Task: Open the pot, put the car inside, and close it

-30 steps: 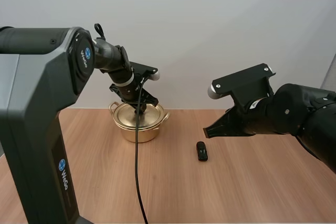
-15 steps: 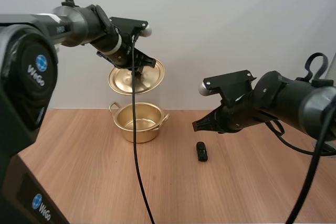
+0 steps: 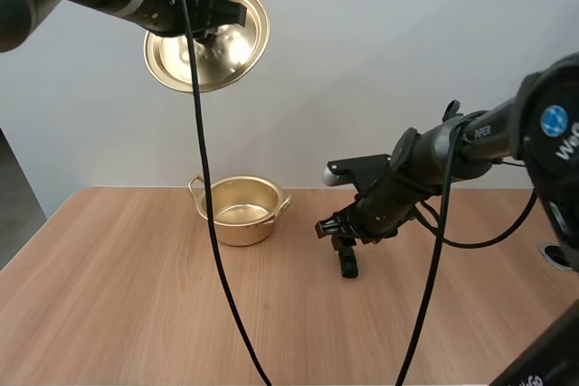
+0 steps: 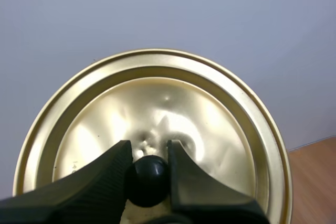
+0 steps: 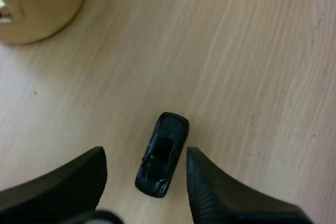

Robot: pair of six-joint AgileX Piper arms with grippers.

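The wooden tabletop fills the lower half of the high view. On it, left of centre, stands the gold pot, uncovered and with nothing inside. Its lid hangs in the upper left of the frame, high above the pot and steeply tilted.

The left claw is clenched on the lid's black knob, 1 finger on each side of it. So I judge step 1, opening the pot, to be done.

The right claw is released, its 2 fingers spread wide. In the high view it sits low over the tabletop at centre right.

The small black car lies flat on the tabletop to the right of the pot, clear of it. In the right wrist view it sits between the 2 spread fingers, touching neither and turned slightly askew to them.

The step in hand is the pick-up of the car. The next move calls for the right claw to settle the last bit down and close across the car's narrow sides. The car is small and glossy, so the pinch should land squarely or it may skid away. After that comes the carry leftward to the pot, with the lid kept high and out of the way.
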